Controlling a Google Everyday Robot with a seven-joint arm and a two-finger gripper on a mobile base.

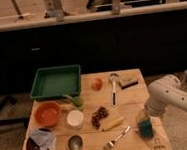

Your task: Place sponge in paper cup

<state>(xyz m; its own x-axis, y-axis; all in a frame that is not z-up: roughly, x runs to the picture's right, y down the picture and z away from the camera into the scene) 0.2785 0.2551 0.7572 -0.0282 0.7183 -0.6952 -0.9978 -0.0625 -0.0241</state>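
Observation:
The dark teal sponge (145, 128) lies on the wooden table (89, 97) near its front right corner. The white paper cup (75, 118) stands upright left of the table's middle, beside the orange bowl. My gripper (142, 117) comes in from the right on the white arm (167, 99) and hangs right over the sponge, at or just above its top. The gripper's end is partly hidden by the arm and blends with the sponge.
A green tray (55, 81) sits at the back left and an orange bowl (47, 113) at the left. A metal cup (74, 143) and a dark bowl with a grey-blue cloth in it are at the front left. Grapes (99, 116), a yellow item (112, 122), a fork (117, 137), a ladle (113, 85) and an orange fruit (97, 83) lie mid-table.

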